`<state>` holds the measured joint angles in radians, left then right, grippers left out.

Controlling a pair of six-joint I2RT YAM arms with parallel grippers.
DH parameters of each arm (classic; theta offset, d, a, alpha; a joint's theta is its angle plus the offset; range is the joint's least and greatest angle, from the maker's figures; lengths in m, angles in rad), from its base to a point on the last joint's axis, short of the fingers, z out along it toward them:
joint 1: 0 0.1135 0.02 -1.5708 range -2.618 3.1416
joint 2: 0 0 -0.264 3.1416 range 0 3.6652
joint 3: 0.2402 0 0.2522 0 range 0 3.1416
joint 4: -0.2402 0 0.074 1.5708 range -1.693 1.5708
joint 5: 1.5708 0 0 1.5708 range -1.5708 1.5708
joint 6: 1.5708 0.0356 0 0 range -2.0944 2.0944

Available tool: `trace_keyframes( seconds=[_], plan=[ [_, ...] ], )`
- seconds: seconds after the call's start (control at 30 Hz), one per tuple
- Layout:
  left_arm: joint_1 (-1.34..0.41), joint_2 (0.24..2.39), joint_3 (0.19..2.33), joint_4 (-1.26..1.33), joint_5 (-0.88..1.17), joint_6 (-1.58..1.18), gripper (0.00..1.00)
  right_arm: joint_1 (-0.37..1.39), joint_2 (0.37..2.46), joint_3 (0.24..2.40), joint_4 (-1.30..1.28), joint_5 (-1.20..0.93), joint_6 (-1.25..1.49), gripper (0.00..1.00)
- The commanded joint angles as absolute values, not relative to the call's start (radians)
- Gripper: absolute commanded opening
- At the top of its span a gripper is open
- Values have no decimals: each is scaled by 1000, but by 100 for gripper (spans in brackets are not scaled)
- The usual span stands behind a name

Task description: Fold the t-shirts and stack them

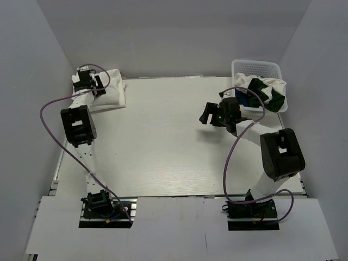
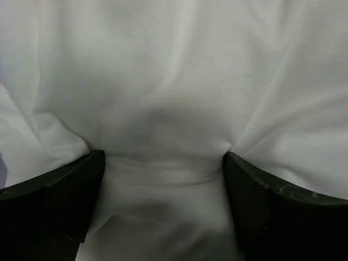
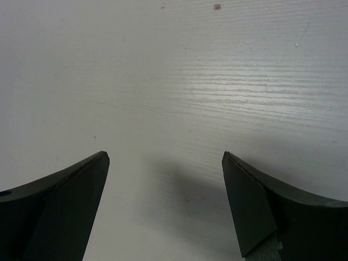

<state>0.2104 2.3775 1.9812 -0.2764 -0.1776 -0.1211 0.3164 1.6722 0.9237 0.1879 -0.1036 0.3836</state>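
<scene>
Top external: our left gripper (image 2: 163,163), spread, presses on a folded white t-shirt (image 1: 111,95) at ten o'clock; next, we judge, the spread right gripper (image 3: 166,157) fetches from the basket (image 1: 255,66).

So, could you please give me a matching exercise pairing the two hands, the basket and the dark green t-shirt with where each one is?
1. left hand
2. right hand
3. basket
4. dark green t-shirt

A. open above the bare table
B. at the far right corner
C. open on the white t-shirt, far left
D. in the basket

Pairs: 1-C, 2-A, 3-B, 4-D
</scene>
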Motion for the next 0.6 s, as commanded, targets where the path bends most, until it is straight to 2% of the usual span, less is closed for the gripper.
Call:
trace_keyframes(
  seconds=[0.0, 0.3, 0.43, 0.57],
  plan=[
    [233, 2361, 1915, -273, -245, -127, 100, 318, 1701, 962, 167, -98, 371, 90],
    [255, 2366, 2049, -313, -192, -89, 100, 321, 1681, 960, 158, -124, 364, 90],
    [255, 2231, 1985, -249, -245, -63, 100, 321, 1648, 936, 181, -150, 367, 90],
    [255, 2096, 1807, -141, -302, -37, 100, 324, 1620, 913, 193, -156, 370, 90]
  ],
)
